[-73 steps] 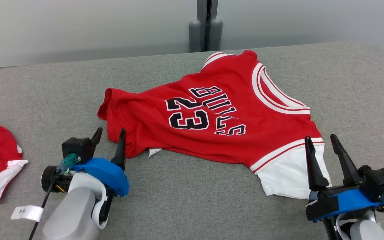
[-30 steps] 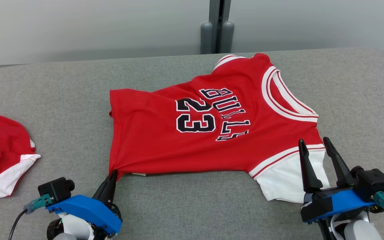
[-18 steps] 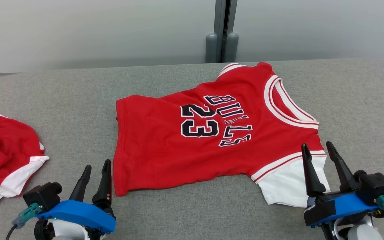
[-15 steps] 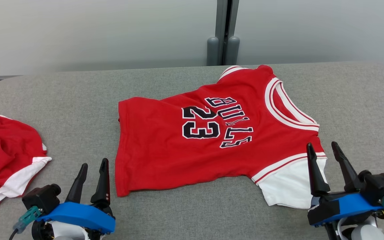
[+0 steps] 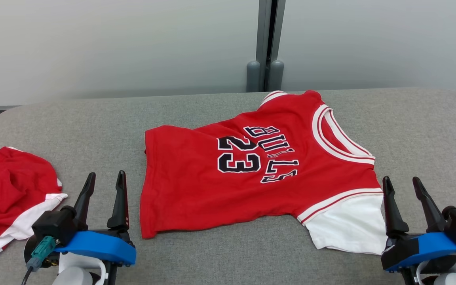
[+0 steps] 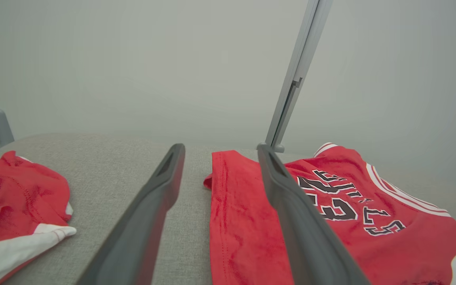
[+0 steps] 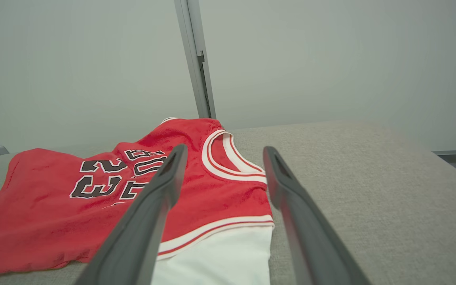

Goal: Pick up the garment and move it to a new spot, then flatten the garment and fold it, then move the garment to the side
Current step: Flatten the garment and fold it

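Note:
A red jersey garment (image 5: 251,174) with "BULLS 23" in black lies spread on the grey table (image 5: 220,261), hem to the left and white-trimmed neck to the right, a white sleeve at its lower right. The same garment (image 6: 331,209) shows in the left wrist view and again (image 7: 93,190) in the right wrist view. My left gripper (image 5: 106,178) stands open just left of the hem's near corner, holding nothing. My right gripper (image 5: 402,182) is open beside the white sleeve, also holding nothing.
A second red and white garment (image 5: 10,194) lies bunched at the table's left edge, also seen as a red heap (image 6: 14,202) in the left wrist view. A grey wall with a vertical post (image 5: 265,43) stands behind the table.
My left gripper let go of the hem corner, opened and drew back to the left. The jersey now lies flatter. The head camera tilted, shifting the whole picture downward.

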Motion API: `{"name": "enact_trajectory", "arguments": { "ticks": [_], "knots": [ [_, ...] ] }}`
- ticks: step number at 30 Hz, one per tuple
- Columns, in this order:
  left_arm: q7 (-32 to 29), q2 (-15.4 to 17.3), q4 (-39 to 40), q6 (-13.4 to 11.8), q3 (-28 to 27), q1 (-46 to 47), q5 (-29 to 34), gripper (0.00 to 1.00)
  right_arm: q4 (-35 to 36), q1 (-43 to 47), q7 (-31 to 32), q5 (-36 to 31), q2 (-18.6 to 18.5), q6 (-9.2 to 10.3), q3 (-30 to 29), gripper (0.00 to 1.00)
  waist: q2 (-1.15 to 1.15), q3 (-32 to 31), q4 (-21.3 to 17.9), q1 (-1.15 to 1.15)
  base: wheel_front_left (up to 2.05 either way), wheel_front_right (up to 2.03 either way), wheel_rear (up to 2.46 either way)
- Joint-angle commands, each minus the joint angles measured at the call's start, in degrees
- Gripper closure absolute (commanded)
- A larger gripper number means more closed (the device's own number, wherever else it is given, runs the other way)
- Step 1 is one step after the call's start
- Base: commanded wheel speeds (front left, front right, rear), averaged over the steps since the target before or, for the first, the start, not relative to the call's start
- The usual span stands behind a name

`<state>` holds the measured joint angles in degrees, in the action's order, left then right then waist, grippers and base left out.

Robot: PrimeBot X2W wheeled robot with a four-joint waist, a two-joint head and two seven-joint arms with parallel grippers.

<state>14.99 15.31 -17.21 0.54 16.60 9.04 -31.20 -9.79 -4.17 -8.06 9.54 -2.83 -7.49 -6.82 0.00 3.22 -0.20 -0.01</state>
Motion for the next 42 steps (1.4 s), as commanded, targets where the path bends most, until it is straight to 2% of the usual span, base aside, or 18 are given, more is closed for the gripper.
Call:
{"name": "enact_trajectory", "arguments": {
  "ticks": [1, 8, 14, 29, 35, 42],
  "knots": [
    [0.2, -0.3, -0.2, 0.4, -1.0, -0.1, 1.5, 0.0, 0.0, 1.0, 0.5, -0.3, -0.1, 0.0, -0.6, 0.0, 0.0, -0.5, -0.2, 0.01, 0.0, 0.0, 0.0],
    [0.3, -0.8, -4.3, 1.3, -1.4, -0.6, 3.8, 0.0, -0.2, 2.6, 2.4, -0.3, -0.1, 0.0, -1.1, 0.0, 0.0, -1.8, -0.5, 0.01, 0.0, 0.0, 0.0],
    [0.2, -0.6, -7.2, 0.9, -1.3, 0.5, 3.9, 0.0, 0.6, 3.8, 3.5, -0.9, -0.1, 0.0, -0.4, 0.0, 0.0, -2.5, -0.6, 0.01, 0.0, 0.0, 0.0],
    [-0.7, -0.3, -7.6, 0.0, -0.7, 0.2, 3.2, 0.0, 1.6, 4.5, 3.8, -0.2, -0.1, 0.0, -0.1, 0.0, 0.0, -2.3, -0.3, 0.01, 0.0, 0.0, 0.0],
    [-2.2, -0.2, -7.0, -0.6, 0.3, -0.1, 4.0, 0.0, 2.0, 4.3, 4.5, -0.5, -0.1, 0.0, -0.2, 0.0, 0.0, -2.0, -0.3, 0.01, 0.0, 0.0, 0.0],
    [-7.4, -2.0, -9.6, -2.2, 3.5, -1.0, 4.8, 0.0, 0.6, 4.9, 10.0, 0.0, -0.1, 0.0, -1.1, 0.0, 0.0, -1.2, -0.5, 0.01, 0.0, 0.0, 0.0]
  ]
}}
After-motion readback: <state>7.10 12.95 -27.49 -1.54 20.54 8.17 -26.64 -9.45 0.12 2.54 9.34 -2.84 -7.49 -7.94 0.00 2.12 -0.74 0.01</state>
